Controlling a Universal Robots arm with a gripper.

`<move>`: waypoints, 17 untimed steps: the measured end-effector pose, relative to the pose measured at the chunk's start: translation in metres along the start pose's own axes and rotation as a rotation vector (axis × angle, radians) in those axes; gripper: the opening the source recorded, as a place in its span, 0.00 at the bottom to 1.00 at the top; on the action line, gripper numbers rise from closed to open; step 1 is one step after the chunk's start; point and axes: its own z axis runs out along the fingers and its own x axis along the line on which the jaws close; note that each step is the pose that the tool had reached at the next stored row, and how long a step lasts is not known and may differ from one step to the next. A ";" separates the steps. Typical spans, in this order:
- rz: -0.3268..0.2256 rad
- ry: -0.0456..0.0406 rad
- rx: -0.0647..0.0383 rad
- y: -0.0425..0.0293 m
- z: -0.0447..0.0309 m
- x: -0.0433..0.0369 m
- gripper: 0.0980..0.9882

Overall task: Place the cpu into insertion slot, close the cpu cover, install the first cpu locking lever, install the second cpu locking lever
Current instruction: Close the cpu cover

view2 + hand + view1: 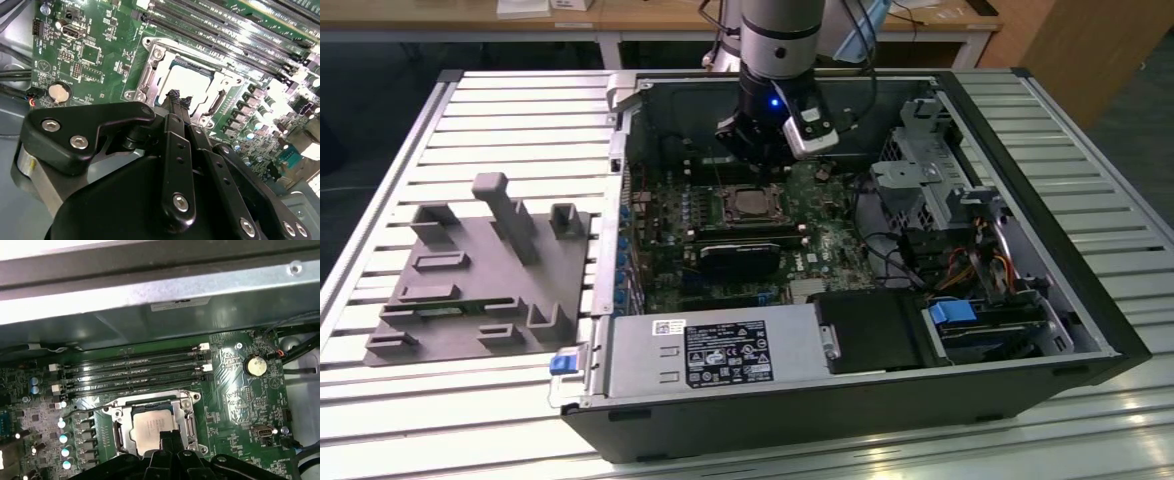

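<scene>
Slatted metal table (pixel 494 110) carries an open computer case (pixel 1067 300), its green motherboard (pixel 240 405) facing up. On it the cpu (pixel 147 425) sits in the insertion slot (pixel 118 434) under the lowered cpu cover (pixel 188 414). The hand (pixel 179 98), clenched and empty, hangs at the cover's edge.

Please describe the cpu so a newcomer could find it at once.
Inside the open computer case lies a green motherboard. Beside its long black memory slots sits a silvery frame. The cpu is the grey square in that frame's window, the only smooth surface there.
</scene>
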 end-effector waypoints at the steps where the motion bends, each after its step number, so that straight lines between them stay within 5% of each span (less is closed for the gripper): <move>1: -0.001 -0.0001 -0.001 -0.0012 0.0001 0.0004 0.00; 6: -0.003 -0.0002 -0.004 -0.0077 0.0011 0.0018 0.00; 17: -0.005 -0.0005 -0.005 -0.0095 0.0035 0.0077 0.00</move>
